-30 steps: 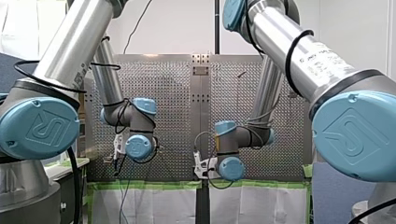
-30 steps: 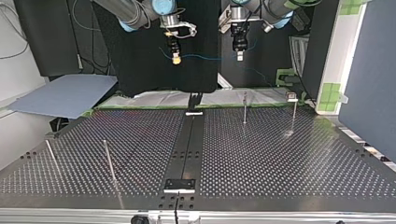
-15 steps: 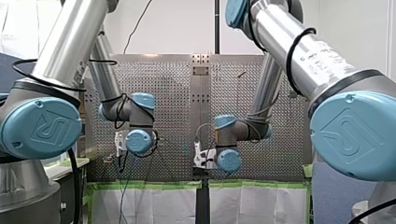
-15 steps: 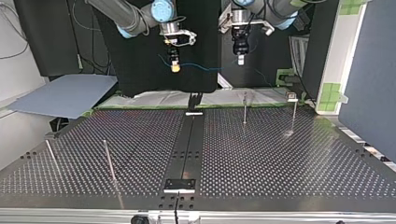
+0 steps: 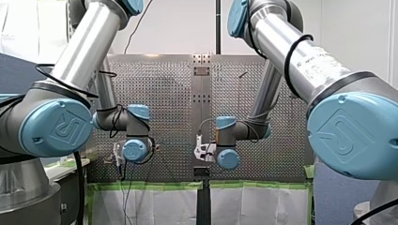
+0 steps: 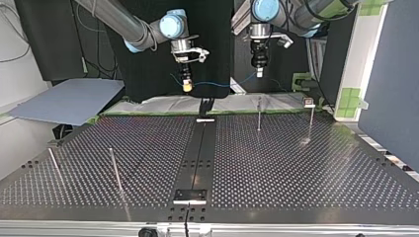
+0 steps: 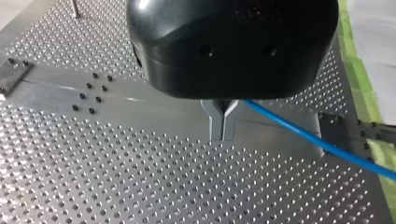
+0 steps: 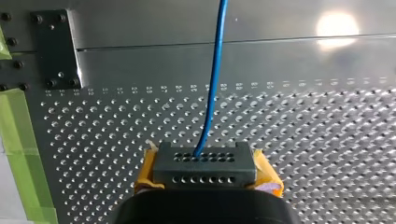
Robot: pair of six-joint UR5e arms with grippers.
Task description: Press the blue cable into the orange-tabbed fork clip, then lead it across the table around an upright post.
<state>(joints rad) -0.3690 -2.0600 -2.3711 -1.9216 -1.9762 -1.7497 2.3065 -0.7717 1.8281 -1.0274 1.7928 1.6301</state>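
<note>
You have the blue cable (image 6: 220,85) strung in the air between both grippers, above the far edge of the perforated table (image 6: 296,168) as the top view shows it. The right gripper (image 8: 205,158) is clamped on it: in its wrist view the cable comes out of the black block between the yellow pads (image 8: 267,173) and runs straight ahead. The left gripper (image 7: 223,135) has its metal fingers (image 7: 216,122) pressed together, and the cable leaves from near their base off to 1 side. It looks pinched there, though the housing hides the exact contact. In the top view the cable's long axis runs side to side, nearly level, with a slight sag and its higher end at the left gripper. Nearer the camera you have open table: an inner post (image 6: 259,114) and an outer post (image 6: 311,121) stand at that view's right, 2 more posts (image 6: 115,170) at its left, well apart, with the dark centre rail (image 6: 197,158) between.
</note>
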